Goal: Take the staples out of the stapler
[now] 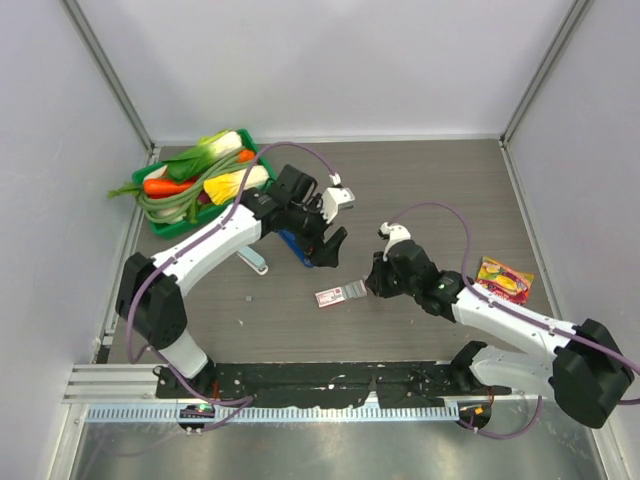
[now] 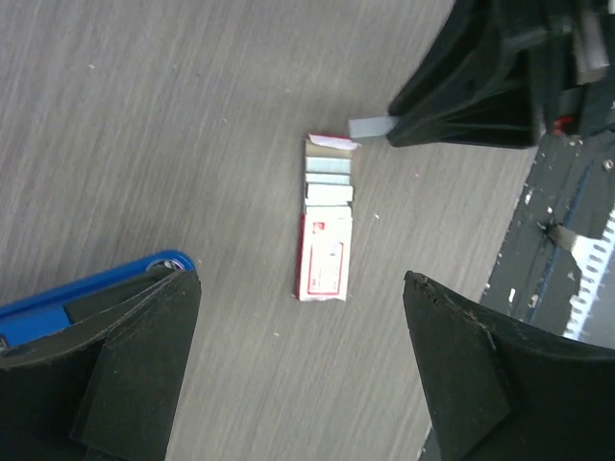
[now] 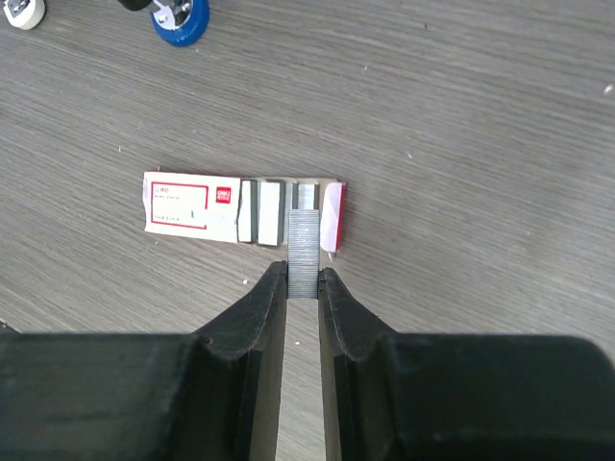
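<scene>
The staples (image 3: 304, 245), a short silver-grey strip, are pinched between the fingertips of my right gripper (image 3: 304, 279), which is shut on them. The strip's far end hangs over the open end of a red-and-white staple box (image 3: 192, 204) lying flat on the table. In the top view the right gripper (image 1: 365, 288) sits just right of that box (image 1: 330, 296). The blue stapler (image 1: 295, 248) lies under my left gripper (image 1: 330, 245). In the left wrist view the left gripper (image 2: 300, 288) is wide open and holds nothing, with the stapler (image 2: 96, 283) beside its left finger.
A green tray (image 1: 160, 225) of vegetables stands at the back left. A pale blue object (image 1: 252, 260) lies left of the stapler. A colourful snack packet (image 1: 503, 278) lies at the right. Grey walls close in the table.
</scene>
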You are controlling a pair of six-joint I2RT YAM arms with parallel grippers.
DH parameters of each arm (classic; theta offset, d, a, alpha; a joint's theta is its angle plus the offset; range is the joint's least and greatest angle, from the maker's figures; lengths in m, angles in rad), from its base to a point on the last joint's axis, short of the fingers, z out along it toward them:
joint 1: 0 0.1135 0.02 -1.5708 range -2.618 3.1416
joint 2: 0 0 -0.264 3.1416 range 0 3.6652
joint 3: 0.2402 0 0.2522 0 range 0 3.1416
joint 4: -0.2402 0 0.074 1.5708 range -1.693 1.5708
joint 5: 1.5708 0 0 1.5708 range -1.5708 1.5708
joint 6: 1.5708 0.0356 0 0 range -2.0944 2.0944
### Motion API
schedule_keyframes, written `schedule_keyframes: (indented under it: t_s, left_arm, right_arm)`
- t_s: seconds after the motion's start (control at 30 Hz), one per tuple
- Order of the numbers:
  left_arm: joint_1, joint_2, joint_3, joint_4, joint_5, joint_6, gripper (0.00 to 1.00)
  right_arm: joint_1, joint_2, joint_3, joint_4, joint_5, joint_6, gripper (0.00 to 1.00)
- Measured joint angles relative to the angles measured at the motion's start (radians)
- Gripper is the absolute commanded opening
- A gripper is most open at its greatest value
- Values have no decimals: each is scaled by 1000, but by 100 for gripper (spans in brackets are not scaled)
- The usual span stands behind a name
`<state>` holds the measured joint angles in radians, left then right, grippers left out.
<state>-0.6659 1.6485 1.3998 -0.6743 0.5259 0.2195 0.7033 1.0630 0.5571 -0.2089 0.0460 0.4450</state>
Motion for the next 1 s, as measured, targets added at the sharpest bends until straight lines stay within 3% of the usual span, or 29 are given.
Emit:
schedule_keyframes:
  t_s: [0.37, 1.0]
  left_arm:
    - [-12, -24, -49, -108, -40, -12, 86]
    - [-6, 84, -151, -105, -119, -29, 80]
  right_arm:
    - [103, 146, 47, 76, 74, -66, 1]
    - [122, 257, 69, 96, 80, -105, 1]
